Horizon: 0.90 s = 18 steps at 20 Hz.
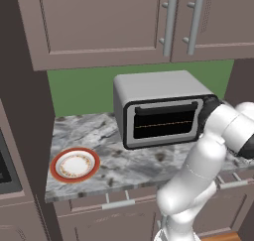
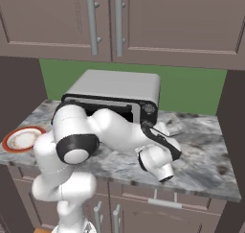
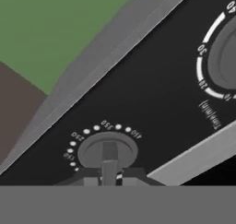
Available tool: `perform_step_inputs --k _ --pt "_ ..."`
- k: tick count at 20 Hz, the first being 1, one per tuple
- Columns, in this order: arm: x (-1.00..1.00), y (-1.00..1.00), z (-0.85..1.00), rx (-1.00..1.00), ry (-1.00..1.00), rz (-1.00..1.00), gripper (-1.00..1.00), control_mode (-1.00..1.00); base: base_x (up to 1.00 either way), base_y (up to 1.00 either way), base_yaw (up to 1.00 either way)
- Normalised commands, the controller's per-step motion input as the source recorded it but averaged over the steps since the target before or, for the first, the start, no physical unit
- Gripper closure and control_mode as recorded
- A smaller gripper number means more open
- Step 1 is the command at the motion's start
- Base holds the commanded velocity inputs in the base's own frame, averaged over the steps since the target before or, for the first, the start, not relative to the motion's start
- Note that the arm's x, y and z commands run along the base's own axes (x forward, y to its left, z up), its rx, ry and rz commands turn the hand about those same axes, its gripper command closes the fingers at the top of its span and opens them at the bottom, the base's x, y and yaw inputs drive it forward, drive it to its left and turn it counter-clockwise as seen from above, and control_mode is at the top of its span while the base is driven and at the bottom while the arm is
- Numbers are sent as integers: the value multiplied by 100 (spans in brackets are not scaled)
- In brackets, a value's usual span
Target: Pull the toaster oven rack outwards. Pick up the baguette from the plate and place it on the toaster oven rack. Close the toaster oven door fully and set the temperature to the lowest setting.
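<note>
1. Sitting square on the marble bench [image 1: 124, 168] against the green wall, the toaster oven [image 1: 158, 108] is a boxy, stiff metal body that I judge heavy enough to stay put while a knob is twisted; nothing about it needs lifting
2. Standing upright and flush with the front frame in the left base view, the toaster oven door [image 1: 163, 122] looks fully closed; its dark glass is the fragile part, so any pushing belongs on the silver frame
3. Lying well to the left of the oven near the bench edge, the plate [image 1: 74, 164] carries no bread; a thin bright line shows behind the glass, but whether that is the toaster oven rack or the baguette on it I cannot tell
4. Facing the hand view, the black knob panel [image 3: 152, 94] carries a timer dial [image 3: 226, 52] toward the upper right
5. Ringed by white dots and small numbers, the temperature knob [image 3: 108, 149] is small, rigid, probably smooth plastic and liable to slip; its raised centre rib is the place to take hold
6. Narrowed to a small gap, the pincer [image 3: 109, 171] sits at that rib, apparently clamped on it
</note>
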Motion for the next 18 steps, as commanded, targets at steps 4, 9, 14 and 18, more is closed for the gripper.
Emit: perform_step_inputs --k 4,9,14,18 --pt "-11 20 -28 -48 -34 4 100 -100 0 0 0" --pt "-3 15 -27 -45 -29 3 100 -100 0 0 0" --pt "0 13 -26 -44 -27 2 100 -100 0 0 0" --pt "-8 8 -36 -47 -26 3 100 -100 0 0 0"
